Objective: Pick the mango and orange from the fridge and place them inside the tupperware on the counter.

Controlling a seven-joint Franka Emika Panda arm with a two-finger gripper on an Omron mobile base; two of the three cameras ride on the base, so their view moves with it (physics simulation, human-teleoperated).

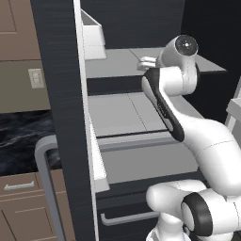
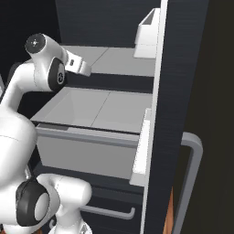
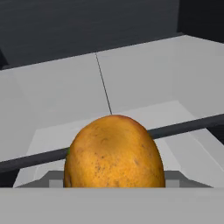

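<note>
Mango [image 3: 114, 153] sits at 6 o'clock in hand view, close before the pincer over the fridge shelf [image 3: 144, 74]; grip unconfirmed, cannot tell; likely fetching step, next needs withdrawal toward tub on bench [image 1: 21, 136].

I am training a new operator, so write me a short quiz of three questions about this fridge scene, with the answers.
1. True or false: the door is shut.
2. Which fruit sits close in front of the hand camera? A) an orange B) a mango C) a lemon
3. Fill in: the shelves inside the fridge are ___ in colour.

Key: 1 false, the fridge door stands open; 2 B, the mango; 3 grey.
</note>
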